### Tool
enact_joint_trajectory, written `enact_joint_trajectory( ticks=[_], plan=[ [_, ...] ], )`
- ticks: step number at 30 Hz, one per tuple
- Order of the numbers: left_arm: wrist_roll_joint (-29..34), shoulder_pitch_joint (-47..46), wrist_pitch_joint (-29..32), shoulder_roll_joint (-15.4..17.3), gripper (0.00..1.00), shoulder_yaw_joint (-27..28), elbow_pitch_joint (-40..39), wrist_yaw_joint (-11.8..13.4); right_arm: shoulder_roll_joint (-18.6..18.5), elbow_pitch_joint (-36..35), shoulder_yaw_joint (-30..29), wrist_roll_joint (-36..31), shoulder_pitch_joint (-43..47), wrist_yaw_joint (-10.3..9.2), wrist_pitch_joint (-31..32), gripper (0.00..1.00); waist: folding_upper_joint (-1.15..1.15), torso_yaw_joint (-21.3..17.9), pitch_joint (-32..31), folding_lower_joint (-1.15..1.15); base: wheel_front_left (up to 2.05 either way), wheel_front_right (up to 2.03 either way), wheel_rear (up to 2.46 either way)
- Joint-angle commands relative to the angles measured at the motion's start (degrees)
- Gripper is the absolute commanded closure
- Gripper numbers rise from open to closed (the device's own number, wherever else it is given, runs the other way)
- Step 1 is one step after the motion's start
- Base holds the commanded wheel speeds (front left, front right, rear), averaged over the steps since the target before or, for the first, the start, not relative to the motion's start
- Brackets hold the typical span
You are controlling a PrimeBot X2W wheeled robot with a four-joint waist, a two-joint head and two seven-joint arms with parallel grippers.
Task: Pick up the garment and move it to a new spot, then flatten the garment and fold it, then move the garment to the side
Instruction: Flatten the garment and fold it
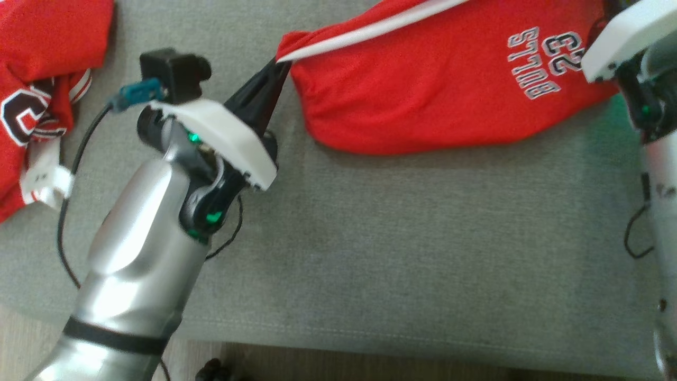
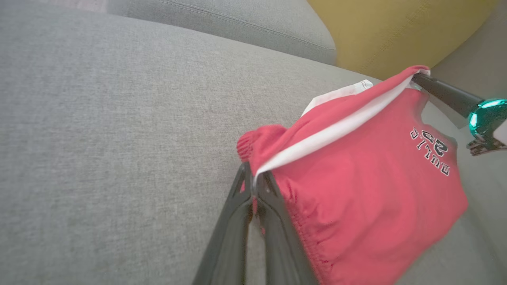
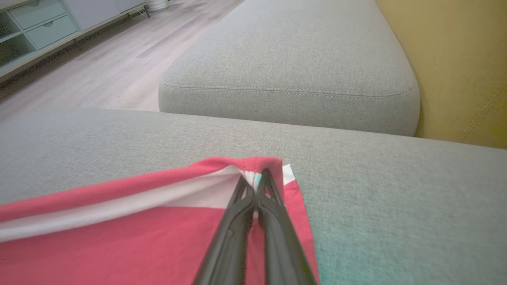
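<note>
1. Left gripper (image 1: pixel 280 66) is clamped on one end of the red garment (image 1: pixel 449 90). Its two dark fingers are pinched together on the bunched corner, just under the end of a white stripe (image 1: pixel 370 29).
2. Right gripper (image 3: pixel 259 178) is closed in the same way on the opposite corner, with its tips pressed into the fabric where the red hem meets the white stripe. In the left wrist view one of its dark fingers (image 2: pixel 435 89) reaches the garment's far corner.
3. Between the two grips the garment is stretched over the grey sofa cushion (image 1: pixel 396 238). The top edge is pulled taut and the body sags below it in a rounded pouch. The lower edge rests on the cushion.
4. A "BULLS 23" print (image 1: pixel 545 63) sits near the right-hand end and reads sideways in the head view.
5. Another red jersey (image 1: pixel 37 79) lies crumpled at the cushion's left edge, well apart from the held garment. A black cable (image 1: pixel 69 211) loops beside the left arm.
6. Further out, the right wrist view shows a second grey cushion (image 3: pixel 293 71) against a yellow backrest (image 3: pixel 455 59). Beyond them are a wooden floor (image 3: pixel 99 79) and a pale cabinet with drawers (image 3: pixel 35 23).
</note>
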Motion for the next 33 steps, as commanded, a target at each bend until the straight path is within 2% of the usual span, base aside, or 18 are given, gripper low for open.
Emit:
enact_joint_trajectory(
  ticks=[1,7,8,9,10,15,21,28,29,33],
  plan=[
    [-0.2,-2.5,-0.8,1.1,1.00,1.7,-0.4,-0.4,-0.7,-0.1,0.6,0.3,-1.7,0.18,-1.1,1.00,0.00,1.1,1.1,-0.01,0.00,0.00,0.00],
    [-1.4,-8.6,-2.2,-1.5,1.00,-0.9,7.9,-2.1,-0.4,11.1,1.2,0.3,-7.6,0.18,-6.0,1.00,0.00,1.8,2.1,-0.01,0.00,0.00,0.00],
    [-1.8,-9.3,-2.3,-1.8,0.83,-1.4,9.1,-2.2,-0.3,12.3,1.8,0.3,-8.3,0.18,-6.9,0.65,0.00,1.7,2.1,-0.01,0.00,0.00,0.00],
    [-2.0,-9.9,-2.6,-1.9,0.11,-1.8,10.1,-2.3,0.0,13.4,2.5,0.5,-8.7,0.18,-7.8,0.23,0.00,1.7,2.1,-0.01,0.00,0.00,0.00],
    [-2.1,-10.4,-3.1,-2.0,0.00,-2.2,11.0,-2.4,0.1,14.3,3.1,0.6,-9.2,0.18,-9.0,0.00,0.00,1.6,2.1,-0.01,0.00,0.00,0.00],
    [-1.1,-10.1,-8.0,-1.3,0.00,-2.8,13.7,-2.3,0.4,15.6,5.3,-1.3,-8.9,0.18,-18.0,0.00,0.00,0.9,1.0,-0.01,0.00,0.00,0.00],
    [3.2,-5.4,-18.3,0.2,0.00,-1.8,12.1,2.5,1.2,10.9,3.5,-6.2,-2.4,0.18,-26.2,0.00,0.00,-0.5,-1.9,-0.01,0.00,0.00,0.00],
    [7.5,2.1,-21.2,2.4,0.00,5.3,0.8,8.5,5.7,-3.5,-2.9,-10.3,10.8,0.18,-26.8,0.00,0.00,-2.8,-4.9,-0.01,0.00,0.00,0.00],
    [7.5,2.1,-21.2,2.4,0.00,5.3,0.8,8.5,5.7,-3.5,-2.9,-10.3,10.8,0.18,-26.8,0.00,0.00,-2.8,-4.9,-0.01,0.00,0.00,0.00],
    [12.5,8.2,-21.3,3.3,0.00,10.7,-8.0,10.0,9.2,-14.0,-6.5,-11.7,20.7,0.18,-23.1,0.00,0.00,-3.8,-6.8,-0.01,0.00,0.00,0.00]
  ],
)
